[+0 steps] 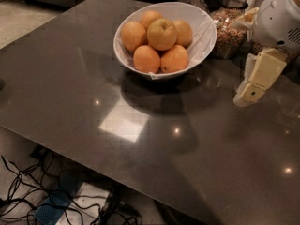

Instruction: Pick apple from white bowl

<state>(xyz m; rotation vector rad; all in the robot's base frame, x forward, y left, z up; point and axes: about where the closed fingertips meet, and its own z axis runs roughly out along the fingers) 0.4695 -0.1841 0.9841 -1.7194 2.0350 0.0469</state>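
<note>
The white bowl (202,37) stands at the far middle of the dark table (70,88). On top of its pile of fruit lies the apple (162,33), pale golden with a dark stem dimple. Several brighter oranges (146,59) sit around and under it. My gripper (247,96) hangs on the white arm (281,18) at the right, well above the tabletop. It is to the right of the bowl and apart from it, pointing down and to the left, and it holds nothing.
Glass jars of nuts or grains (228,26) stand right behind the bowl's right side, close to my arm. The table's near edge runs diagonally across the bottom. Below that edge, cables (28,191) lie on the floor.
</note>
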